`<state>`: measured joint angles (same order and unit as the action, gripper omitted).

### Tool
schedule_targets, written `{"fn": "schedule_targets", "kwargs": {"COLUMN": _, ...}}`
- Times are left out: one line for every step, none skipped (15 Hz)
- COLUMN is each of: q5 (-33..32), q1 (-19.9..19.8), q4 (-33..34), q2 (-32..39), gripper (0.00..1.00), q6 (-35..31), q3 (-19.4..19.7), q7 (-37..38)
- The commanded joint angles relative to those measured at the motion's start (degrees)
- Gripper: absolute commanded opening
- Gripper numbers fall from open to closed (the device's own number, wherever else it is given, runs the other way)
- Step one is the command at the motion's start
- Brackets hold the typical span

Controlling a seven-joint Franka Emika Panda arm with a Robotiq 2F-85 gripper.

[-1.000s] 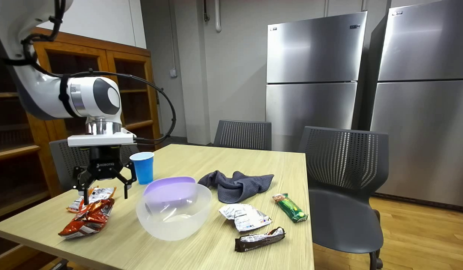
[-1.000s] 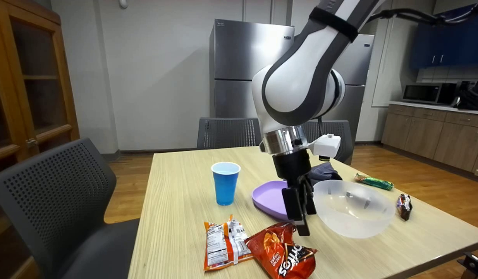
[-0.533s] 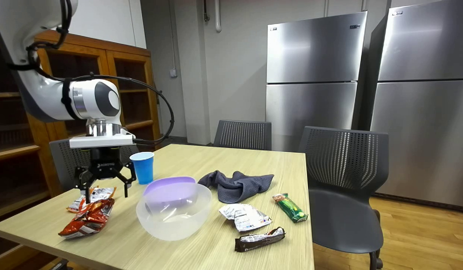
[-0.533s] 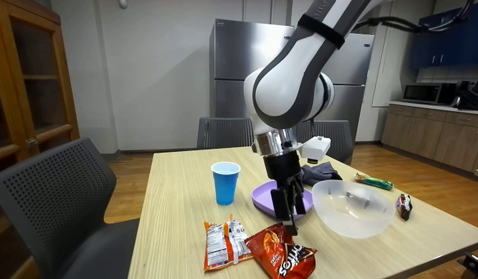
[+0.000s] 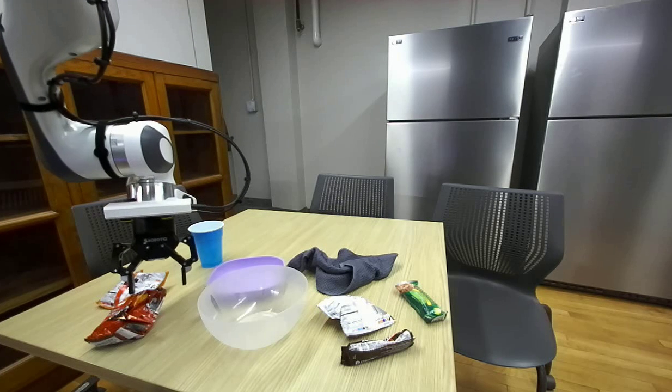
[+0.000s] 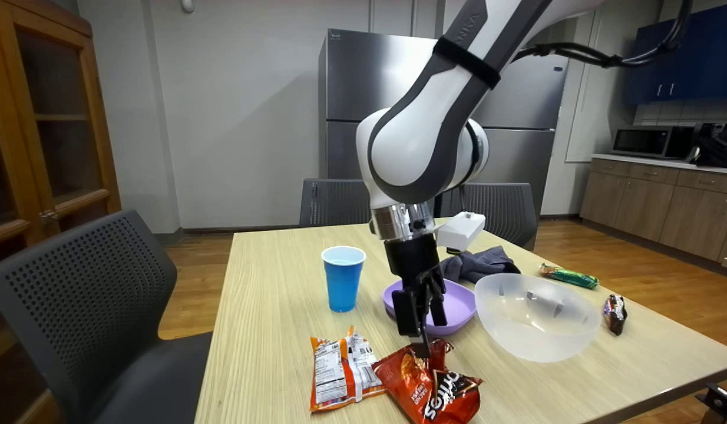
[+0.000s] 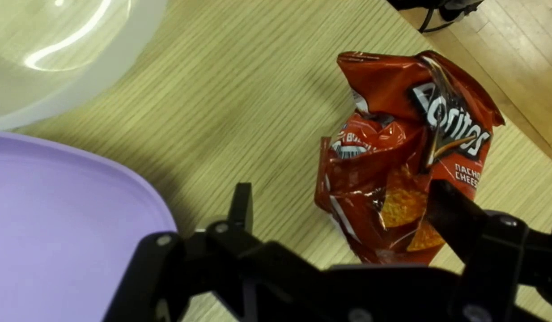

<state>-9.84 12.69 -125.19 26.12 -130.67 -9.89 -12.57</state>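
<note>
Gaping wide, your black two-fingered gripper [image 5: 157, 286] hangs by the crumpled red foil Doritos bag [image 7: 405, 152], at three o'clock in the wrist view, which the pale wooden table [image 7: 240, 112], not your grip, supports.

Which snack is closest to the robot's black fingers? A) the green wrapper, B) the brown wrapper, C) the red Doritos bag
C: in the wrist view one of the fingers shows right in front of the red Doritos bag, while in an exterior view the green wrapper and the brown wrapper lie past the cloudy bowl.
</note>
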Motion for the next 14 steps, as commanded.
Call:
{"fn": "schedule_targets", "kwargs": {"q5": -1.62, "q1": 0.98, "q4": 3.03, "q2": 2.77, "gripper": 1.00, "q6": 0.46, "q3": 0.22, "q7": 2.46}}
{"fn": "schedule_targets", "kwargs": {"q5": -1.56, "q1": 1.02, "q4": 3.46, "q2": 3.32, "gripper": 1.00, "q6": 0.67, "q3": 0.23, "q7": 2.39}}
{"fn": "schedule_targets", "kwargs": {"q5": -1.56, "q1": 1.03, "q4": 3.65, "q2": 3.68, "gripper": 1.00, "q6": 0.86, "q3": 0.28, "q7": 2.33}}
{"fn": "schedule_targets", "kwargs": {"q5": -1.59, "q1": 1.00, "q4": 3.72, "q2": 3.90, "gripper": 1.00, "q6": 0.96, "q3": 0.36, "q7": 2.23}}
{"fn": "schedule_targets", "kwargs": {"q5": -1.60, "q1": 1.00, "q4": 3.84, "q2": 4.26, "gripper": 1.00, "q6": 0.97, "q3": 0.42, "q7": 2.20}}
{"fn": "schedule_targets", "kwargs": {"q5": -1.65, "q1": 1.04, "q4": 4.02, "q2": 4.63, "gripper": 1.00, "q6": 1.09, "q3": 0.49, "q7": 2.24}}
{"fn": "schedule_targets", "kwargs": {"q5": -1.63, "q1": 1.02, "q4": 4.16, "q2": 4.92, "gripper": 1.00, "q6": 1.14, "q3": 0.51, "q7": 2.17}}
{"fn": "schedule_targets", "kwargs": {"q5": -1.60, "q1": 0.98, "q4": 4.18, "q2": 5.08, "gripper": 1.00, "q6": 1.14, "q3": 0.51, "q7": 2.08}}
{"fn": "schedule_targets", "kwargs": {"q5": -1.57, "q1": 0.93, "q4": 4.22, "q2": 5.23, "gripper": 1.00, "q6": 1.17, "q3": 0.52, "q7": 1.98}}
{"fn": "schedule_targets", "kwargs": {"q5": -1.58, "q1": 0.91, "q4": 4.23, "q2": 5.31, "gripper": 1.00, "q6": 1.19, "q3": 0.53, "q7": 1.93}}
{"fn": "schedule_targets", "kwargs": {"q5": -1.64, "q1": 0.92, "q4": 4.21, "q2": 5.32, "gripper": 1.00, "q6": 1.16, "q3": 0.57, "q7": 1.92}}
{"fn": "schedule_targets", "kwargs": {"q5": -1.76, "q1": 0.93, "q4": 4.09, "q2": 5.22, "gripper": 0.75, "q6": 1.04, "q3": 0.61, "q7": 1.88}}
{"fn": "schedule_targets", "kwargs": {"q5": -1.90, "q1": 0.95, "q4": 4.03, "q2": 5.14, "gripper": 0.74, "q6": 1.00, "q3": 0.64, "q7": 1.89}}
{"fn": "schedule_targets", "kwargs": {"q5": -2.07, "q1": 0.96, "q4": 3.97, "q2": 5.03, "gripper": 0.65, "q6": 1.01, "q3": 0.68, "q7": 1.90}}
